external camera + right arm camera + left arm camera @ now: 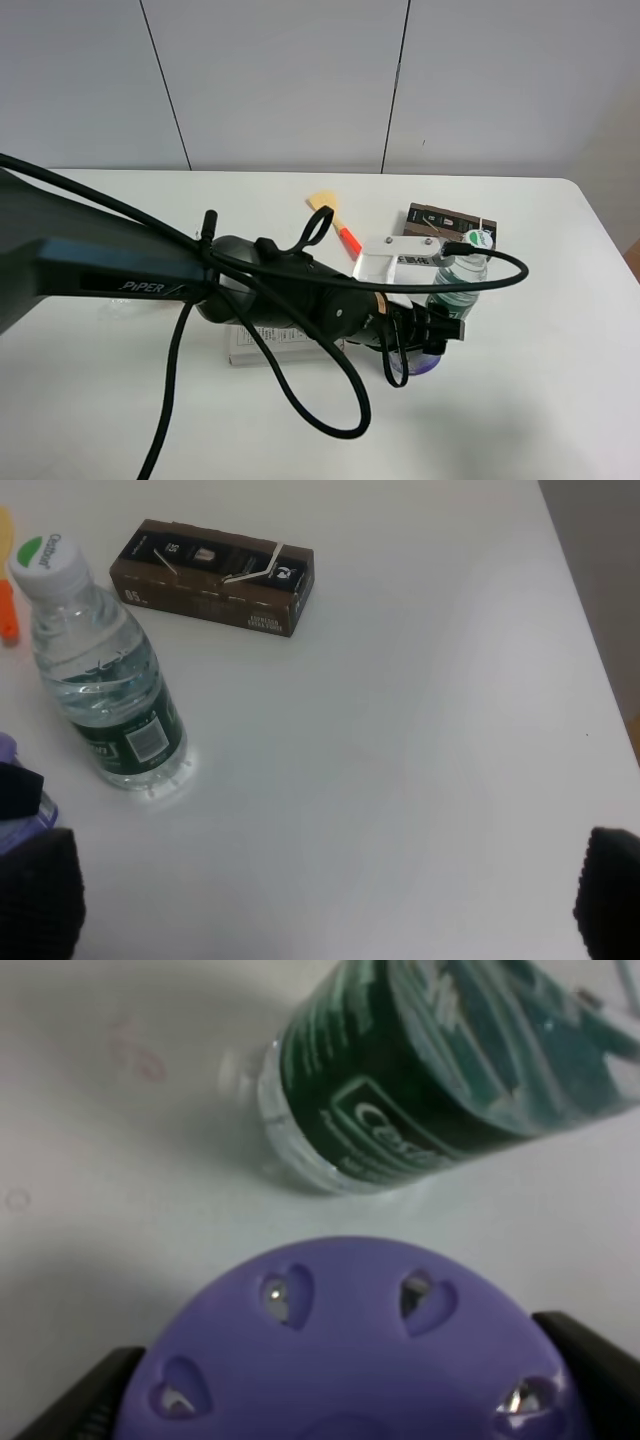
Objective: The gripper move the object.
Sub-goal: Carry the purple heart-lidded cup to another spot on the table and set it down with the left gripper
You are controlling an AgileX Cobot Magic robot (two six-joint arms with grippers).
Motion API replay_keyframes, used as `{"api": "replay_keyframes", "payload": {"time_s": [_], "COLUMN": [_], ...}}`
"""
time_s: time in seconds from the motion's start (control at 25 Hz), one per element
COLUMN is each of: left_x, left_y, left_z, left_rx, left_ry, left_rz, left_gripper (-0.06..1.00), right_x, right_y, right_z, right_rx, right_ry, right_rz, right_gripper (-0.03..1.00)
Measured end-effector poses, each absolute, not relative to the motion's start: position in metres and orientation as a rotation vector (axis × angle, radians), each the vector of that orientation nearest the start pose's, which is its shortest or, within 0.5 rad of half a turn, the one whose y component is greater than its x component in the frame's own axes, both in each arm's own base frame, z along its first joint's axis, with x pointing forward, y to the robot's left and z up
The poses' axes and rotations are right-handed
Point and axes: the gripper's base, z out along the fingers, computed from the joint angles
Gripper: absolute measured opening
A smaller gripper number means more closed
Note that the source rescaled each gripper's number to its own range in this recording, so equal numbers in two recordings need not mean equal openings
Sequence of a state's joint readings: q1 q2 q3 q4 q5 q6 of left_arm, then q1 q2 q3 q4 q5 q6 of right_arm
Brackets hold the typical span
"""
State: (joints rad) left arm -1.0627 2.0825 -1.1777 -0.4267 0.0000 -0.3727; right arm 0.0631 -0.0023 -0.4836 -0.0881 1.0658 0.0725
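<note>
Right of the table's (570, 400) middle, just beside the bottle (462, 272), we pinch the purple pot (428, 364) with our left gripper (425, 345). Its fingers (70, 1405) press on both sides of the pot so it will not slip when we move it. Our right gripper (325, 890) hangs with fingers wide apart, out of the way.

We've got a water bottle (462, 272) upright on the white counter (560, 360), a brown box (445, 218) just beyond, and an orange-handled tool (348, 237) further left.
</note>
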Motion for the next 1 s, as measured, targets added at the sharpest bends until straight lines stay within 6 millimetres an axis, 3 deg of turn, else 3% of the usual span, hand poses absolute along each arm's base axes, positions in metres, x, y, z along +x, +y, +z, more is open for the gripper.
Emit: {"api": "replay_keyframes", "payload": {"time_s": [0.24, 0.64, 0.92, 1.0], "left_x": [0.2061, 0.2061, 0.2078, 0.2093], "left_y": [-0.3702, -0.3702, -0.3716, -0.3741], "left_z": [0.116, 0.116, 0.1185, 0.1232], "left_rx": [0.253, 0.364, 0.318, 0.295], "left_ry": [2.571, 2.539, 2.524, 2.514], "left_rz": [-0.844, -0.811, -0.837, -0.858], "left_gripper": [0.03, 0.03, 0.03, 0.08], "right_x": [-0.0033, -0.0033, -0.0033, -0.0033], "right_y": [-0.0072, -0.0072, -0.0072, -0.0072], "right_z": [0.2725, 0.2725, 0.2725, 0.2725], "right_rx": [0.013, 0.013, 0.013, 0.013], "right_ry": [2.06, 2.06, 2.06, 2.06], "right_rz": [-0.022, -0.022, -0.022, -0.022], "right_gripper": [1.0, 1.0, 1.0, 1.0]}}
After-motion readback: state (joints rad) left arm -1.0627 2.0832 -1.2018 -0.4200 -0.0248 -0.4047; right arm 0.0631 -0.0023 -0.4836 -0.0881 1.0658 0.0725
